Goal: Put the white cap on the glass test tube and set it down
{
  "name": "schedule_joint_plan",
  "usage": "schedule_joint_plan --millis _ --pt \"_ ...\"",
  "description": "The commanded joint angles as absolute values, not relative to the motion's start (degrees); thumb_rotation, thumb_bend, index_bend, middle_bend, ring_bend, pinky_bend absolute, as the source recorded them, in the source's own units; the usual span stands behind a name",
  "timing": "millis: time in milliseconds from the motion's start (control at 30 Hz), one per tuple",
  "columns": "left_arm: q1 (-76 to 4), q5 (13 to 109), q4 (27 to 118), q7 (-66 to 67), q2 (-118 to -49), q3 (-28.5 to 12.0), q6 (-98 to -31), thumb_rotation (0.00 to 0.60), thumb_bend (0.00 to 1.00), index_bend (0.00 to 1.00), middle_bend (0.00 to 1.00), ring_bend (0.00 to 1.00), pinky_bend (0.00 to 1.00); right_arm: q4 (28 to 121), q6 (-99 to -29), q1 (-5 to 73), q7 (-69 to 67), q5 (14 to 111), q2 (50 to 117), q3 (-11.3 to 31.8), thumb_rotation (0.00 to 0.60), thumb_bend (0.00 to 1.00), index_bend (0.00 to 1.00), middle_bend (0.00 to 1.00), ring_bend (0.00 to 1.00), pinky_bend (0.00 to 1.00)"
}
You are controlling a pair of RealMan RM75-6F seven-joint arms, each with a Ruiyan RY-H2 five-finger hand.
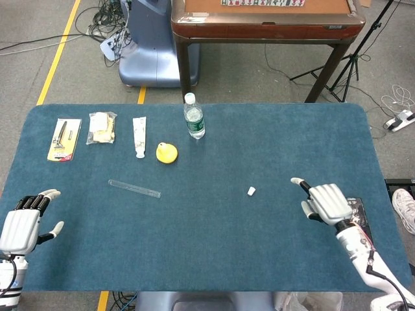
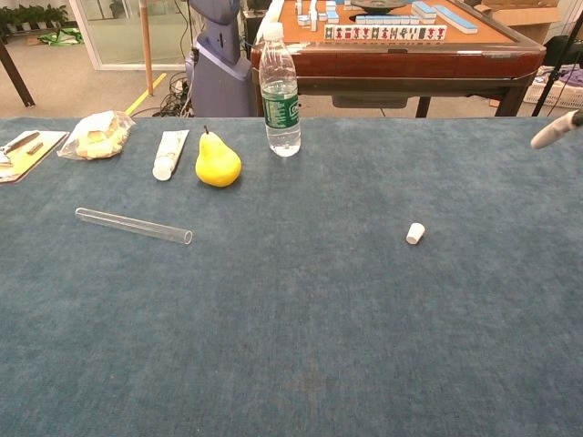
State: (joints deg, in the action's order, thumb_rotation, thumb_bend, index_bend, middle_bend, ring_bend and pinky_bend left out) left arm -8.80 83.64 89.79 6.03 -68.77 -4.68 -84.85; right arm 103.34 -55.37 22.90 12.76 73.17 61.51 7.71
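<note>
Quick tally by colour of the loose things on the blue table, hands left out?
Clear: 2, glass test tube, water bottle
White: 2, white cap, squeeze tube
Yellow: 2, pear, razor card
Pale: 1, bagged snack
Black: 1, box
Total: 8

I see the glass test tube [image 1: 134,188] lying flat on the blue table cover, left of centre, clear and empty, uncapped. In the chest view its open mouth [image 2: 188,238] points right and toward me, its rounded closed end lying away to the left. The white cap [image 1: 251,190] sits by itself on the cover well to the right of the tube, a small stubby plug, nothing touching it.
</note>
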Motion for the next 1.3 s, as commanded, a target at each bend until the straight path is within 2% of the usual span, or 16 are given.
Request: schedule_joint_plan --millis 33,100,200,600,900,1300 --pt "-8.75 83.68 89.85 6.0 -68.64 -4.69 -84.9 0.6 0.2 0.25 0.24 0.27 0.2 101.7 -48.95 27.75 13.84 67.85 63.42 8.58 0.6 0.87 0.11 1.0 1.0 1.0" --pt "-8.7 83.66 89.95 6.01 -68.53 -4.69 -84.92 0.6 0.2 0.25 0.24 0.27 0.2 101.22 -46.88 29.54 15.27 65.89 63.98 8.46 0.6 0.96 0.09 1.0 1.0 1.0" --pt "-8.64 83.6 89.99 5.99 -68.49 -4.7 -84.94 0.6 0.2 0.25 0.24 0.27 0.2 100.47 -45.45 31.51 17.81 62.98 64.85 8.14 0.6 0.99 0.05 1.0 1.0 1.0" --pt "-8.69 83.68 90.33 6.43 -68.55 -4.53 -84.52 0.6 0.2 0.25 0.24 0.27 0.2 94.44 -38.87 38.93 21.06 48.81 70.8 5.88 0.6 1.0 0.03 1.0 1.0 1.0" --pt "-8.75 83.32 90.28 6.75 -68.68 -4.44 -84.0 0.6 0.2 0.25 0.24 0.27 0.2 90.62 -35.18 43.35 19.95 45.61 74.95 4.69 0.6 1.0 0.03 1.0 1.0 1.0" --pt "-8.64 83.13 89.86 6.61 -68.85 -4.37 -83.82 0.6 0.2 0.25 0.24 0.27 0.2 88.08 -34.96 45.88 18.74 43.92 76.87 2.06 0.6 1.0 0.03 1.0 1.0 1.0"
